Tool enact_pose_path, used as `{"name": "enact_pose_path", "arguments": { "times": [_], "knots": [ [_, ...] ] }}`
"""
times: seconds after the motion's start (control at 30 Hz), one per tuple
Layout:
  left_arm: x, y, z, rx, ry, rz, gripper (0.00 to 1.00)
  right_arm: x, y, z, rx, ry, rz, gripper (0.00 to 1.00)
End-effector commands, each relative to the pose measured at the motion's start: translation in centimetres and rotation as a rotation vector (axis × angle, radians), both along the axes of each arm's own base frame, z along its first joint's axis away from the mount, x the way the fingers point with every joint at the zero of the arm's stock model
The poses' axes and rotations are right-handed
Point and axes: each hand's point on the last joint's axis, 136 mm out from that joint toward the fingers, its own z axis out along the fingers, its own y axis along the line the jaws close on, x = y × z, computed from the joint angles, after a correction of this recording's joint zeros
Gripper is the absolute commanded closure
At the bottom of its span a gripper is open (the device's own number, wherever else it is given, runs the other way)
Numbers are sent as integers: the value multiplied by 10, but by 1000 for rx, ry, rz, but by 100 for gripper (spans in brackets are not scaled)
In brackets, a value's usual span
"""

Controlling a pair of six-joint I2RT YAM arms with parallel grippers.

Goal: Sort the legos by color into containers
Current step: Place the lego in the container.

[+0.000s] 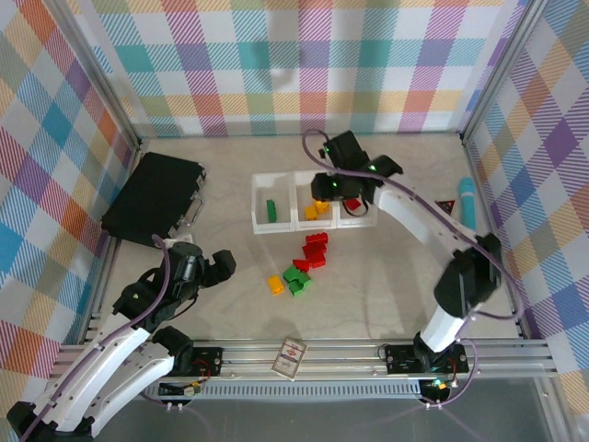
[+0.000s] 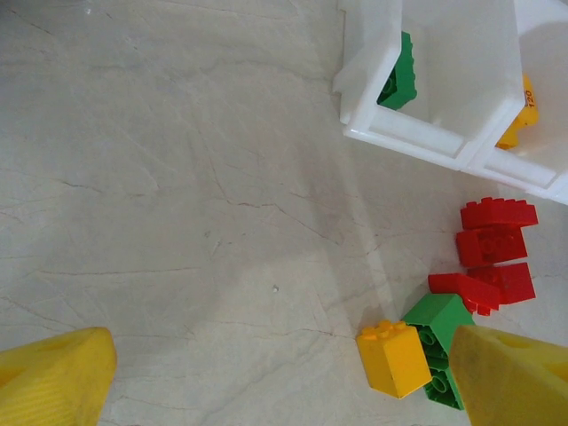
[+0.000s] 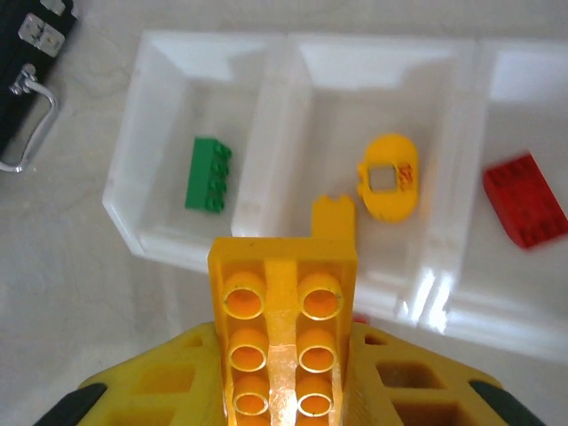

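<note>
My right claw (image 3: pixel 284 386) is clenched on a long yellow studded plastic brick (image 3: pixel 284 302), held end-on above the near wall of the row of three white square open-top trays (image 3: pixel 266 115). Sorted pieces lie below. A green brick (image 3: pixel 209 175) is in the left tray, a rounded yellow piece (image 3: pixel 388 176) is in the middle one and a red sloped brick (image 3: pixel 524 200) is in the right.

My left claw (image 2: pixel 284 382) hangs spread wide and empty over the marbled tabletop (image 2: pixel 177 177). It is just beside the unsorted pile of a yellow cube (image 2: pixel 395 357), green bricks (image 2: pixel 435 324) and a cluster of red bricks (image 2: pixel 493 257).

The danger lies in the drop. In my wrist view the held brick seems to straddle the divider between the green tray and the yellow one, though depth is hard to read from that angle. If I let go here, it could strike the thin rim and tip into the wrong colour. It could also topple back onto the table towards the pile. A long brick dropped end-first may also bounce out over the low walls. I judge that the brick needs to sit over the centre of the middle tray, and lower, before I release it.
</note>
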Motion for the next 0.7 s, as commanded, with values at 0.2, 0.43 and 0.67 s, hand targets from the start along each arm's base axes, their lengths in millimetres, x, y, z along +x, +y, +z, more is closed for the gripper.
{"name": "enact_pose_path", "arguments": {
  "times": [0.2,0.43,0.67],
  "knots": [
    [-3,-4,-5,-3,-9,-39,4,56,29,-43,-39,59,77,72],
    [-2,-9,-5,-26,-10,-50,3,77,32,-79,-75,91,74,68],
    [-7,-14,-18,-61,28,-61,0,83,29,-98,-102,121,74,60]
  ]
}}
